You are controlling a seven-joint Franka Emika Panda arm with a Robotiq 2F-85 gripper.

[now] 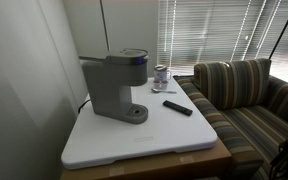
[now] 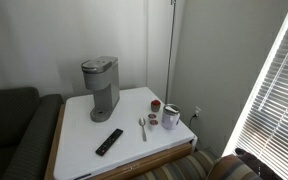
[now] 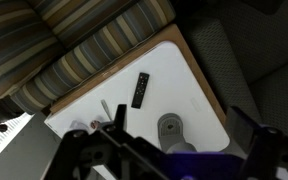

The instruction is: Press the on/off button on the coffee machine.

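The grey coffee machine (image 1: 116,85) stands upright at the back of the white table top (image 1: 149,140), near the wall. It shows in both exterior views (image 2: 101,85), with its dark bluish top band and round base. In the wrist view I look down on its base (image 3: 171,127) from high above. My gripper (image 3: 178,117) is open and empty, with its dark fingers on either side of the machine in the picture and well above it. The arm and gripper are out of view in both exterior views.
A black remote (image 1: 178,107) (image 2: 109,141) (image 3: 140,89) lies on the table in front of the machine. A small metal can (image 1: 161,76) (image 2: 171,117), a spoon (image 2: 142,128) and small round items (image 2: 155,105) sit nearby. A striped sofa (image 1: 246,100) (image 3: 84,45) adjoins the table.
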